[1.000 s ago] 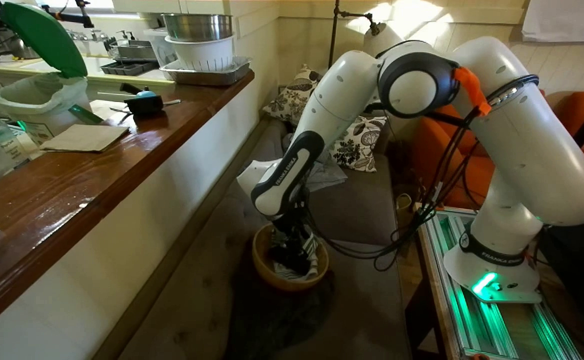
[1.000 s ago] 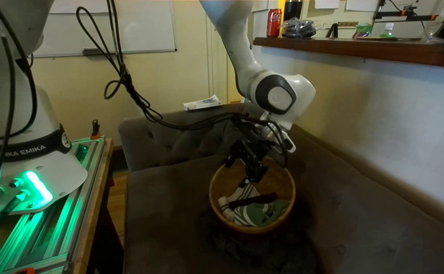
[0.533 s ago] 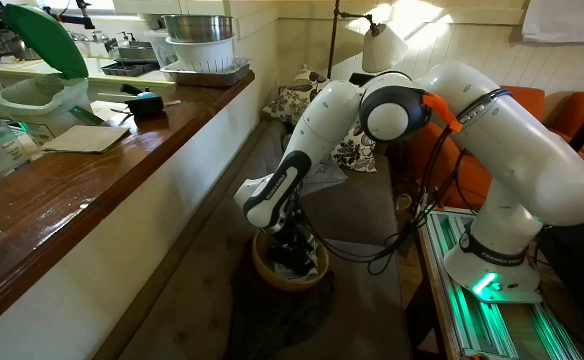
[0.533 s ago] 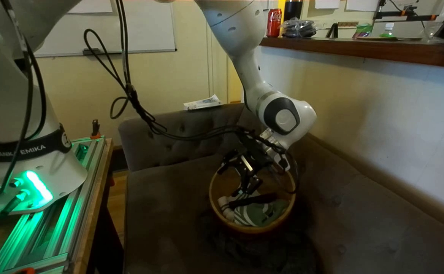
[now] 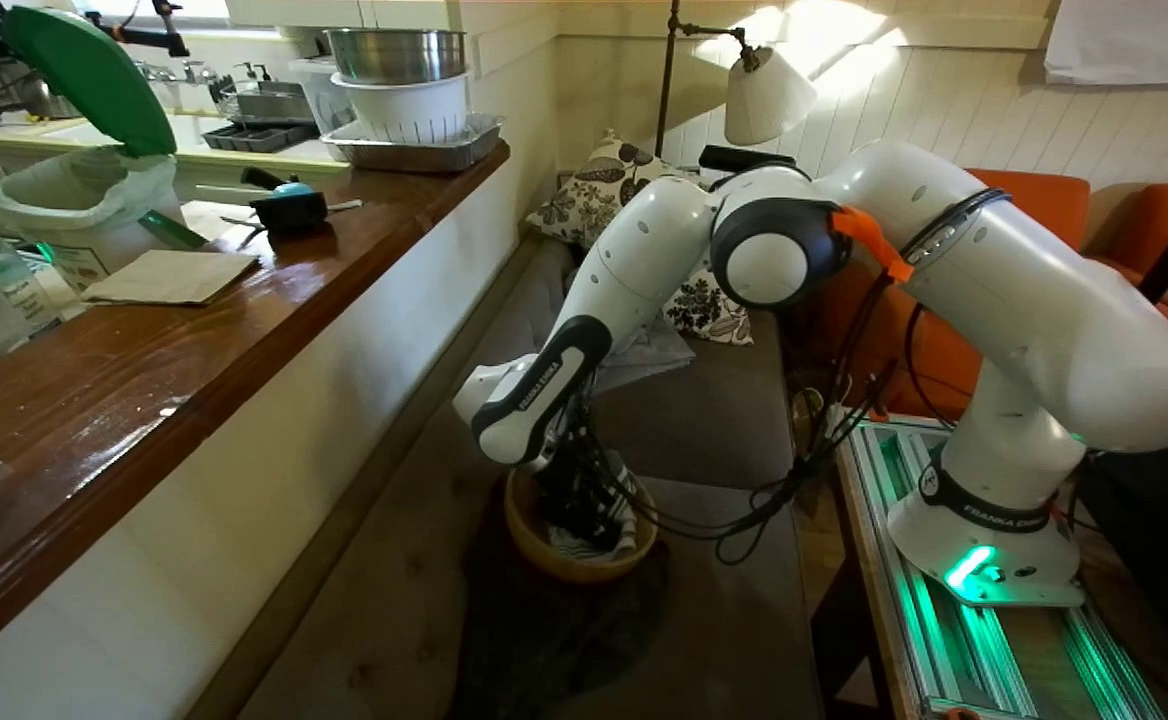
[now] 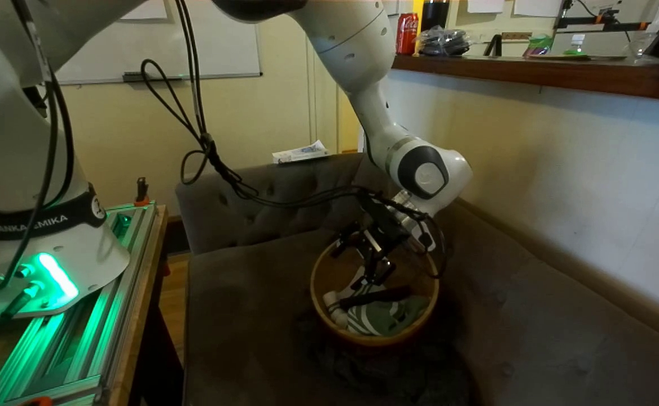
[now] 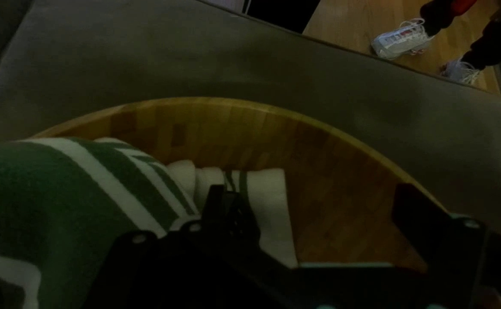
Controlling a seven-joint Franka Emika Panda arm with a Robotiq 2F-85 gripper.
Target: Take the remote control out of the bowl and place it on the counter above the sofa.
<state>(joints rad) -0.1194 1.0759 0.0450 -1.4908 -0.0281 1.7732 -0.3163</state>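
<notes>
The remote control [image 6: 377,296], dark and oblong, lies on cloth in the bowl in an exterior view; I cannot make it out in the wrist view. The tan-brown bowl [image 6: 319,307] stands on the grey-brown sofa [image 6: 239,327]; its inner wall shows in the wrist view [image 7: 336,180]. My gripper [image 6: 350,266] reaches down into the bowl, tilted, with a fingertip just above and beside the remote. In the wrist view my gripper [image 7: 312,193] is open, its fingers wide apart with nothing between them but cloth edge and bowl wall behind. The reddish-brown counter [image 5: 244,320] runs above the sofa.
Green-and-white striped cloth [image 7: 61,206] fills part of the bowl. A dark cloth [image 6: 386,372] lies under it. The counter bears a brown paper [image 5: 174,277], a black pan [image 5: 289,210] and stacked containers [image 5: 404,110]. Cables [image 5: 744,520] hang from the arm. A person's shoe [image 7: 400,40] shows beyond the sofa.
The arm has come down, and my gripper has sunk deeper into the bowl, with the wrist shifting slightly toward the counter side. The remote control and bowl have not moved.
</notes>
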